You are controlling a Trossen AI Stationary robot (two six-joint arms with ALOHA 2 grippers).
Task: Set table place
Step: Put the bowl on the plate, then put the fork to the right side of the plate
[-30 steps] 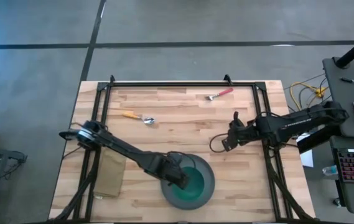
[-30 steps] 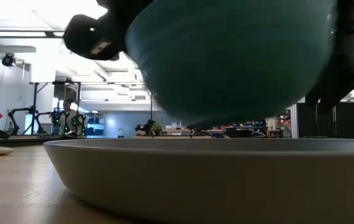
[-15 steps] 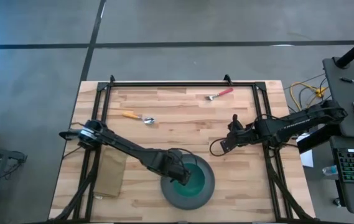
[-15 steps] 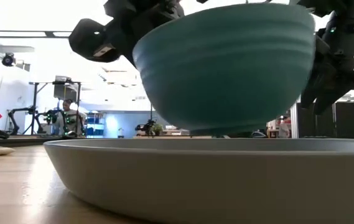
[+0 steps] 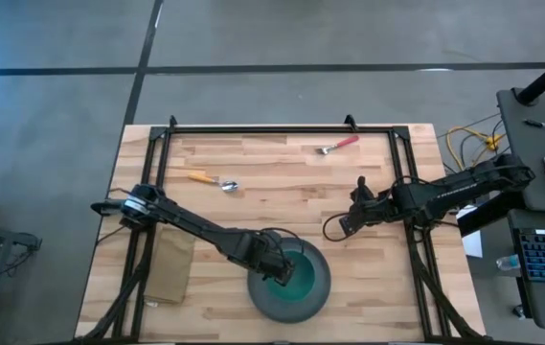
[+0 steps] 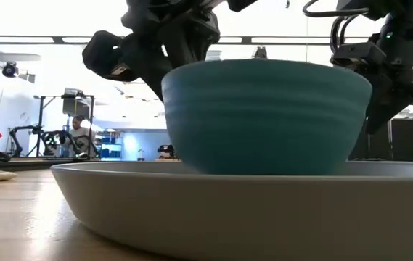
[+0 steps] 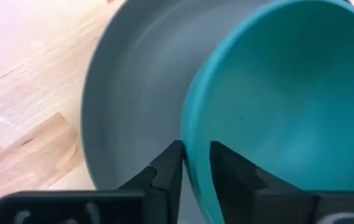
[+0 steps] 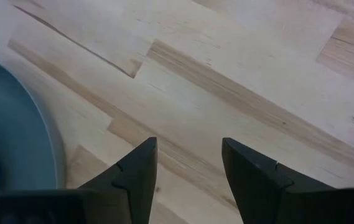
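Observation:
A teal bowl (image 6: 264,116) stands by its base inside a wide grey plate (image 6: 191,210) near the table's near edge; the high view shows the bowl (image 5: 299,275) on the plate (image 5: 318,292). My left gripper (image 5: 274,271) is at the bowl's left rim and opening around it. My right gripper (image 5: 346,222) hovers open over bare wood (image 8: 226,93), to the right of the plate and farther back. The pale wooden table (image 5: 282,206) carries everything. My left gripper stands astride the bowl's rim (image 7: 188,149) on the side facing the table's left edge, one finger (image 7: 164,177) outside the wall and the other finger (image 7: 229,171) inside the hollow. It comes in slanting down from the left. The bowl sits upright with its base on the plate.
An orange-handled spoon (image 5: 213,180) lies left of centre and a red-handled fork (image 5: 337,146) near the far edge. A tan napkin (image 5: 170,268) lies by the left rail. Bare wood shows between the plate and the cutlery. People and equipment stand in the room behind.
My left gripper has come down with the bowl and is now opening around its rim. The bowl, which hung tilted above the plate, has levelled out and now rests upright on the plate.

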